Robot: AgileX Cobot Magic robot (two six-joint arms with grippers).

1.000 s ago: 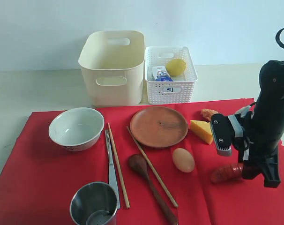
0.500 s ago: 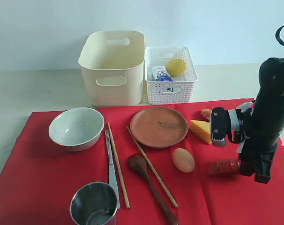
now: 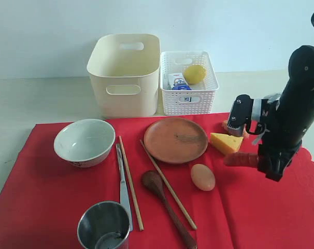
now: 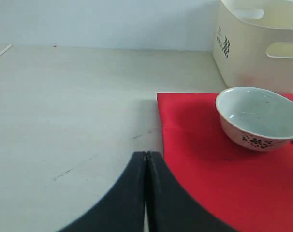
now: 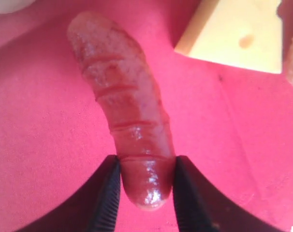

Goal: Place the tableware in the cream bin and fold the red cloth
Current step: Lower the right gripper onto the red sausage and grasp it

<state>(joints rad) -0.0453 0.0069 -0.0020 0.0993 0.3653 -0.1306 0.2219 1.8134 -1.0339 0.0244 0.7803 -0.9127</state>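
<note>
Ceramic bowl point(image 3: 84, 141), left-centre, probably chips easily so pinch its rim; your right tool point(image 5: 146, 166) is clamping the sausage point(image 5: 122, 106), left tool point(image 4: 146, 162) shut.

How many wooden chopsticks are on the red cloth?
2. One thin wooden chopstick lies beside the metal knife; the other runs from the round brown plate past the dark wooden spoon. None seems hidden.

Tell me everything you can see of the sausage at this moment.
The sausage is reddish-brown and glossy, a stubby, slightly curved cylinder with shallow cross-scores. The right gripper pinches one rounded end between its dark jaws; the rest sticks out free toward the cheese wedge, not touching it. In the exterior view it lies roughly level, seemingly just above the red cloth; whether it brushes the fabric is unclear.
</note>
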